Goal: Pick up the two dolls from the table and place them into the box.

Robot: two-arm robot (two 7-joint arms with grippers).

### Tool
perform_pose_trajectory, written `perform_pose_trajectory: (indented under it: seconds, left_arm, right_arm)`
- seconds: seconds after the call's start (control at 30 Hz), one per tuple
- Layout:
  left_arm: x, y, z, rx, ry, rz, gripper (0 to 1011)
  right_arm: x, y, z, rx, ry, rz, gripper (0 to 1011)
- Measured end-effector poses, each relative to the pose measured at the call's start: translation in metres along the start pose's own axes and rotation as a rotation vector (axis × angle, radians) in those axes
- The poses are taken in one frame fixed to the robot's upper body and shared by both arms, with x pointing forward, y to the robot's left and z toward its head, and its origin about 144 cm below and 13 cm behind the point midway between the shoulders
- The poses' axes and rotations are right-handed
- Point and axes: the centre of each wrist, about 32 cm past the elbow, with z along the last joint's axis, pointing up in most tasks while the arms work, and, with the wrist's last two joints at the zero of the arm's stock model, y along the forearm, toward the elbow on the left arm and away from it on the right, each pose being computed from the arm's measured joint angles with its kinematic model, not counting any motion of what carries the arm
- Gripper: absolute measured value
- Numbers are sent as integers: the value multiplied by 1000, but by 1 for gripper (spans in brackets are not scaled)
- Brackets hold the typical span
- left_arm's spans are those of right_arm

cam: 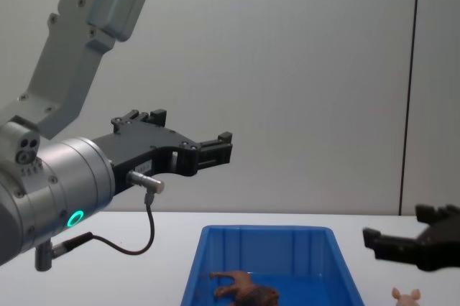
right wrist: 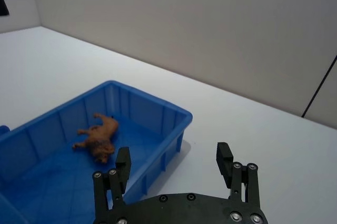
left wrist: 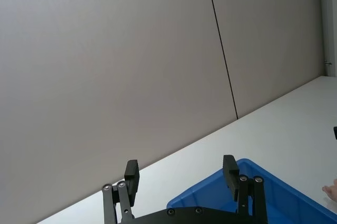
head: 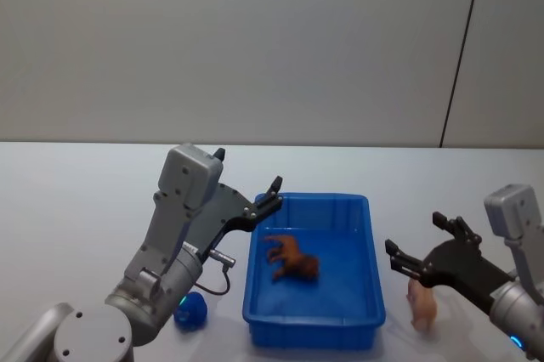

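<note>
The blue box (head: 314, 200) stands on the white table (head: 76, 209) in front of me. The reddish-brown doll (head: 293, 261) lies on its side on the box floor (right wrist: 100, 137) (cam: 244, 292). The pale pink doll (head: 422, 306) stands on the table just right of the box (cam: 406, 296). My left gripper (head: 248, 169) hangs open and empty above the box's left rim (left wrist: 180, 167) (cam: 192, 128). My right gripper (head: 415, 233) is open and empty, low over the pink doll, right of the box (right wrist: 174, 154) (cam: 397, 225).
A small blue ball-like object (head: 191, 309) lies on the table left of the box, beside my left arm. A plain grey wall rises behind the table. Bare tabletop extends to the far left and behind the box.
</note>
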Motion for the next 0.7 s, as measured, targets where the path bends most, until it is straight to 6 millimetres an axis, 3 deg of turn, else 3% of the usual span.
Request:
perform_pose_trajectory:
  seconds: [0.7]
  left_arm:
    - [0, 0, 0, 0, 0, 0, 1001]
  right_arm:
    - [0, -12, -18, -154, 28, -6, 1001]
